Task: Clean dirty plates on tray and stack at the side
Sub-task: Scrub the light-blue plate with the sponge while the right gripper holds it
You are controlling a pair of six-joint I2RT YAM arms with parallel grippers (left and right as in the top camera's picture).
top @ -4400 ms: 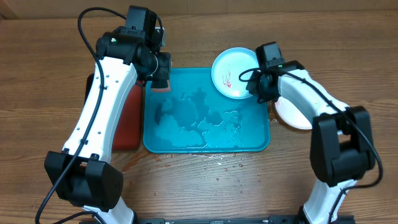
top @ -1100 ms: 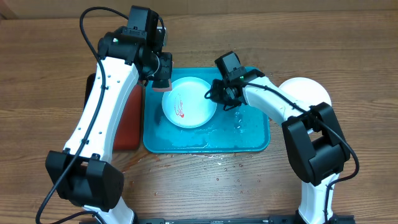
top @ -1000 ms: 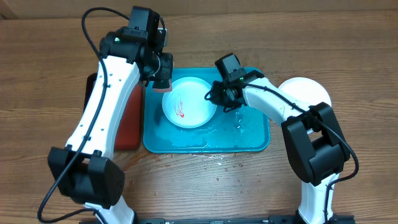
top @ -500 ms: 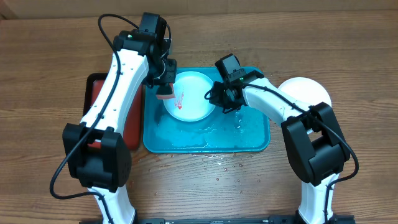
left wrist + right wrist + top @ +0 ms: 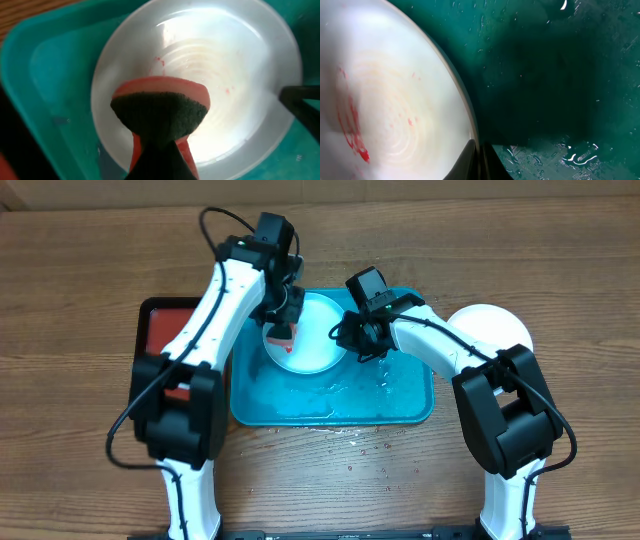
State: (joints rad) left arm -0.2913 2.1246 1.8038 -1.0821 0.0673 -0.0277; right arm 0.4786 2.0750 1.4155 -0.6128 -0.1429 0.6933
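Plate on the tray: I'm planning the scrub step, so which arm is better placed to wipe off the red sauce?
Left. The left gripper holds the sponge directly over the sauce-smeared plate, while the right gripper grips that plate's rim on the turquoise tray, probably steadying it.

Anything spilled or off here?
Yes: droplets are scattered on the wooden table just in front of the tray, outside its rim, and water pools inside it. The plate in the tray shows red sauce smears near the sponge. Nothing looks tipped or broken.
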